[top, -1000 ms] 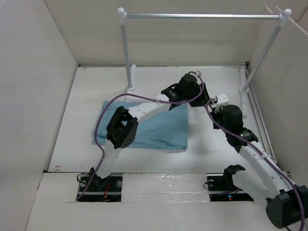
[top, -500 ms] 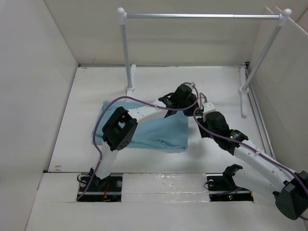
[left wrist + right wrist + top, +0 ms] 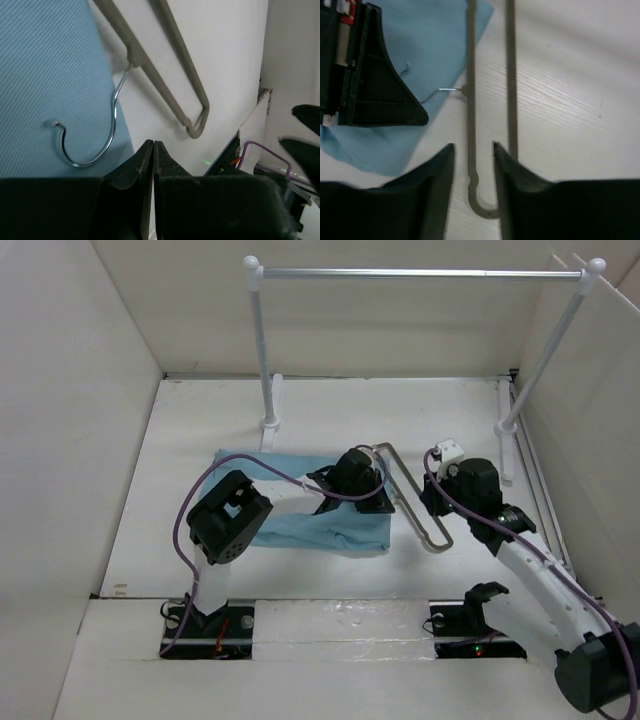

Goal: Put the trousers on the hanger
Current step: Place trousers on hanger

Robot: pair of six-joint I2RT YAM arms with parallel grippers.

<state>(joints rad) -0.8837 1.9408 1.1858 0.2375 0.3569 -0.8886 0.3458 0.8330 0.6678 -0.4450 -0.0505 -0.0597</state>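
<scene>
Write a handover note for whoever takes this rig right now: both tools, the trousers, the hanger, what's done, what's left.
Left tool: shut on nothing, above the right edge of the trousers.
Right tool: open, well above the hanger, not closed on it.
Trousers: folded flat on the table.
Hanger: flat on the table just right of them, its wire hook resting on the cloth.
Done: nothing is hung.
Left: grip the hanger, then get the trousers over its bar.
</scene>
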